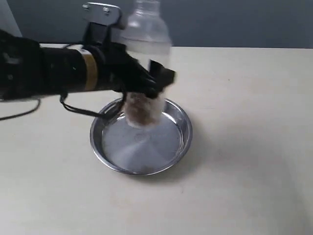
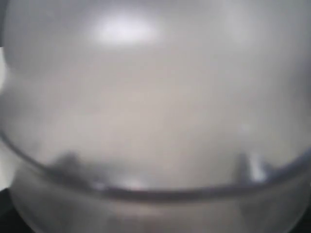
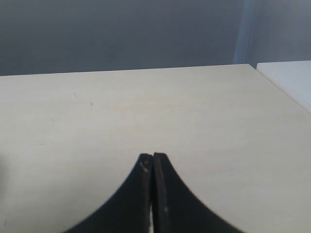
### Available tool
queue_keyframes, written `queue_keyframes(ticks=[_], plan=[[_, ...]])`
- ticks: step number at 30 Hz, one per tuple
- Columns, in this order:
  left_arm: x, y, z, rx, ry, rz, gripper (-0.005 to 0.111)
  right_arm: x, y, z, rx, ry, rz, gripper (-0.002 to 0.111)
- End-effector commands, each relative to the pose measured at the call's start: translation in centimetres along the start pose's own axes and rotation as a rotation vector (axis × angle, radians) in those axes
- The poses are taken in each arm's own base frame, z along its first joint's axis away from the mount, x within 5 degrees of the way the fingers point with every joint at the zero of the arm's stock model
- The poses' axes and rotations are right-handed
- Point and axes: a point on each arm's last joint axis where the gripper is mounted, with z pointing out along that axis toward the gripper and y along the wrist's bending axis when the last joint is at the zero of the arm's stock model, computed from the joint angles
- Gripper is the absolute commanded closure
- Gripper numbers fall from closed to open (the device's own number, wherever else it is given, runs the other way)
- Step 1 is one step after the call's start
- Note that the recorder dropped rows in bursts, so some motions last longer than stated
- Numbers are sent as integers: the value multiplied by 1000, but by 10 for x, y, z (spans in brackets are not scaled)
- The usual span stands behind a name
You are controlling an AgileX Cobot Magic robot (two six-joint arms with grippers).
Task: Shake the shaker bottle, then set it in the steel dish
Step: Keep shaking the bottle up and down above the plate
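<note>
From the left of the exterior view, the black left arm reaches in and its left gripper [image 1: 155,82] is clamped around the middle of the clear frosted plastic shaker bottle [image 1: 145,41]. The bottle is upright, blurred, with brown-white granules at its bottom. It hangs in the air over the far part of the round, shallow, shiny steel dish [image 1: 183,133], which sits on the pale beige table [image 1: 244,161]. The left wrist view is filled by the frosted bottle wall [image 2: 155,111]. The right gripper [image 3: 153,162] has its black fingers pressed together, holding nothing, above bare tabletop [image 3: 194,107].
</note>
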Motion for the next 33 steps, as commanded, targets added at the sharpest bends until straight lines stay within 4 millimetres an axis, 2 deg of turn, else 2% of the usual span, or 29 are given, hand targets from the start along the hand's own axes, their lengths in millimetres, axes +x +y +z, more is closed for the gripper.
queue_keyframes(ticks=[1,3,4,5,6,7,8,9,10,11,13,14,16,17,18,19,20,21,22,23,24,25,26,28,29,30,31,32,33], plan=[[10,-19,3,-98,95,141,106,-1,0,0,4,-16,-1,109],[10,19,-2,-276,123,-41,106,-1,0,0,4,-16,-1,109],[7,38,-5,-316,89,-169,106,-1,0,0,4,-16,-1,109],[3,47,-8,-299,33,-244,106,-1,0,0,4,-16,-1,109],[-1,42,-7,-227,-27,-241,106,-1,0,0,4,-16,-1,109],[-9,9,-4,-27,-90,-146,106,-1,0,0,4,-16,-1,109],[-10,-10,-4,65,-91,-80,106,-1,0,0,4,-16,-1,109],[-4,-41,-3,164,-51,84,106,-1,0,0,4,-16,-1,109],[-1,-40,-2,91,-13,91,106,-1,0,0,4,-16,-1,109],[4,-12,0,-115,62,52,106,-1,0,0,4,-16,-1,109],[0,29,-3,-215,21,-116,106,-1,0,0,4,-16,-1,109],[-3,25,-4,-154,-29,-135,106,-1,0,0,4,-16,-1,109],[-18,-34,-8,159,-151,14,106,-1,0,0,4,-16,-1,109],[-35,-47,-16,210,-218,37,106,-1,0,0,4,-16,-1,109],[-75,-62,-40,234,-358,121,106,-1,0,0,4,-16,-1,109],[-93,-64,-53,192,-405,170,106,-1,0,0,4,-16,-1,109],[-93,-57,-54,90,-352,158,106,-1,0,0,4,-16,-1,109],[-72,-49,-40,30,-246,130,106,-1,0,0,4,-16,-1,109],[-22,-35,-11,-2,-64,122,106,-1,0,0,4,-16,-1,109],[1,-28,3,-7,13,150,106,-1,0,0,4,-16,-1,109],[7,-23,9,-12,36,160,106,-1,0,0,4,-16,-1,109],[0,-23,9,-9,15,159,106,-1,0,0,4,-16,-1,109],[-20,-30,0,7,-59,168,106,-1,0,0,4,-16,-1,109],[-74,-50,-35,59,-260,223,106,-1,0,0,4,-16,-1,109],[-88,-55,-49,69,-320,205,106,-1,0,0,4,-16,-1,109],[-71,-50,-37,59,-251,169,106,-1,0,0,4,-16,-1,109],[-11,-31,-1,24,-36,133,106,-1,0,0,4,-16,-1,109],[9,-24,11,11,36,119,106,-1,0,0,4,-16,-1,109],[18,-21,17,1,69,92,106,-1,0,0,4,-16,-1,109]])
